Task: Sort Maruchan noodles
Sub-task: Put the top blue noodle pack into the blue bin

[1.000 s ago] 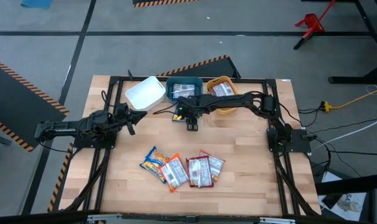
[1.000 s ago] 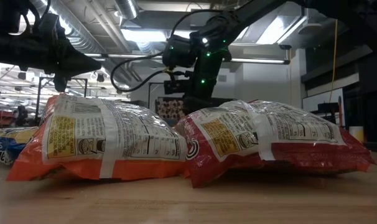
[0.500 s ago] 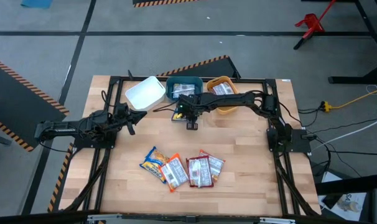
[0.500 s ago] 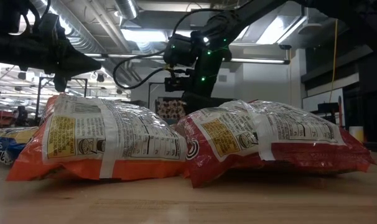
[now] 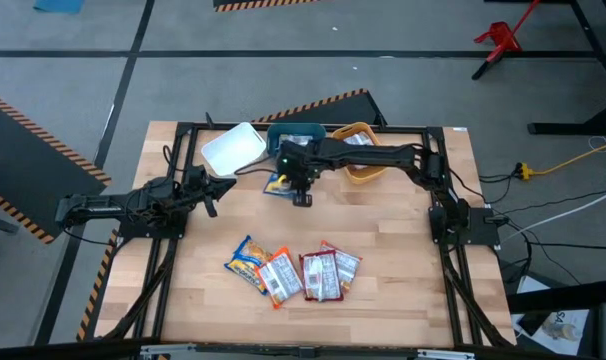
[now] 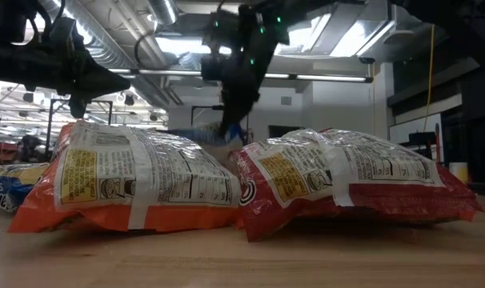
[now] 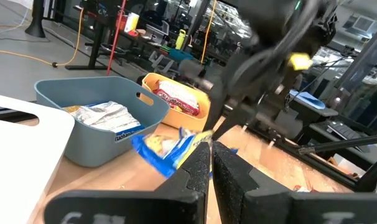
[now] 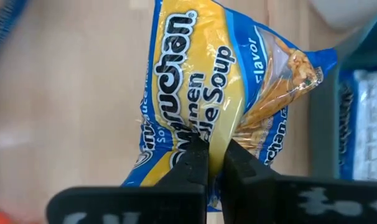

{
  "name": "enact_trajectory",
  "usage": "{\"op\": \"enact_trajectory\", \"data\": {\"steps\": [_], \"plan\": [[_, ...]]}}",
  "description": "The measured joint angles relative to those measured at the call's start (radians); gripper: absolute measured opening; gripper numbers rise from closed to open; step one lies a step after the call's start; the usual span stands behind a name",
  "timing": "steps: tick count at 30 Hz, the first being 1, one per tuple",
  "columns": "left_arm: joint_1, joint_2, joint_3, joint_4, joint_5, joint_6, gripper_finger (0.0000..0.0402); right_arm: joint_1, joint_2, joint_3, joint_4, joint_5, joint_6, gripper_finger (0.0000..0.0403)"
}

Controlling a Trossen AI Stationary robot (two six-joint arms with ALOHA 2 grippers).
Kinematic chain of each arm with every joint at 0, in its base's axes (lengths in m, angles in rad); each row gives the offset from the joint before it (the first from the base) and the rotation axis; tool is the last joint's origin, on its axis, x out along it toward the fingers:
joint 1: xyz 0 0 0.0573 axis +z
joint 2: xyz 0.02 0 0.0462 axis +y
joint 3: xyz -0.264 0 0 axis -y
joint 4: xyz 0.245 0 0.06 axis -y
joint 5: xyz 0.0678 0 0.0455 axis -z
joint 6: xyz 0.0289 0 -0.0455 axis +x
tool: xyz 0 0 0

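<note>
My right gripper [image 5: 301, 192] is shut on a blue-and-yellow noodle packet [image 5: 276, 184], just in front of the teal bin [image 5: 295, 134]. The packet also shows in the right wrist view [image 8: 201, 93] and the left wrist view [image 7: 167, 147]. Several more packets lie flat on the table's near middle: a blue-yellow one [image 5: 244, 254], an orange one [image 5: 278, 278] and two red ones [image 5: 318, 275] [image 5: 344, 263]. My left gripper [image 5: 212, 198] is shut and empty at the table's left, by the white bin [image 5: 233, 148]. My right gripper pinches the packet's middle [image 8: 221, 144] between its two fingers, coming from above and pointing down. The wrapper is creased and bunched where the fingers close. The packet hangs below the fingers [image 6: 207, 134], clear of the table.
The white, teal and orange [image 5: 359, 152] bins stand in a row along the far edge. The teal bin holds silver-blue packets [image 7: 107, 117] and the orange bin holds a red one [image 7: 179, 98]. Bare wood lies between the bins and the packets in front.
My right gripper has risen and gone a little toward the table's left with the blue-and-yellow packet. The packet now hangs clear of the table and shows in the low view, where it was hidden before.
</note>
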Motion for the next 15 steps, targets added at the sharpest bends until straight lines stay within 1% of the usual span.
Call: {"op": "enact_trajectory", "data": {"steps": [3, 8, 11, 15], "plan": [[0.0, 0.0, 0.0, -0.001, 0.012, 0.0, 0.0012, -0.001, -0.001, 0.093, -0.068, 0.015, -0.058, 0.0], [0.0, 0.0, 0.0, -0.002, 0.021, -0.005, 0.0012, -0.029, -0.005, 0.205, -0.12, 0.151, -0.198, 0.0], [0.0, 0.0, 0.0, -0.002, 0.021, -0.005, 0.0012, -0.067, -0.005, 0.217, -0.12, 0.213, -0.31, 0.0], [0.0, 0.0, 0.0, -0.002, 0.022, -0.005, 0.0012, -0.124, -0.005, 0.179, -0.102, 0.236, -0.422, 0.0]]}}
